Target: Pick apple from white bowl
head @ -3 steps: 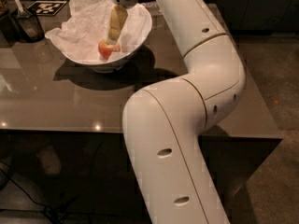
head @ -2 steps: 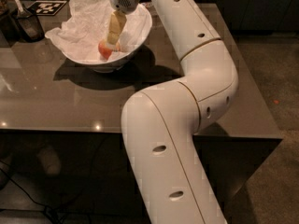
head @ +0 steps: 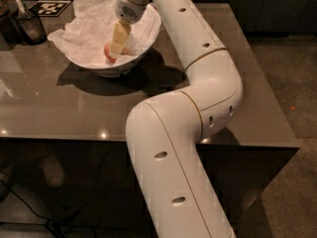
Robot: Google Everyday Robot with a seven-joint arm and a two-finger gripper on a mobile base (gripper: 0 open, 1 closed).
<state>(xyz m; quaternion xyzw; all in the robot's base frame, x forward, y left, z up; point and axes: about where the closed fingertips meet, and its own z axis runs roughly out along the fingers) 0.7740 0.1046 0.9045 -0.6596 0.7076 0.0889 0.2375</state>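
Note:
The white bowl (head: 150, 35) stands on the brown table at the back left, lined with crumpled white tissue paper (head: 84, 26). The small red apple (head: 107, 52) lies in the bowl near its front wall, partly hidden behind my gripper. My gripper (head: 116, 51) reaches down into the bowl from above on the long white arm (head: 198, 58) and sits right at the apple, on its right side. It is open and does not hold the apple; whether it touches it cannot be told.
A small dark cup with a utensil (head: 28, 26) stands left of the bowl. A black-and-white marker card (head: 49, 7) lies behind it. The table's front edge (head: 74, 139) and right edge (head: 277, 108) drop to the floor. My arm's large elbow fills the foreground.
The gripper has sunk a little deeper into the bowl, close by the apple. The arm has shifted slightly to the left. The apple and bowl have not moved.

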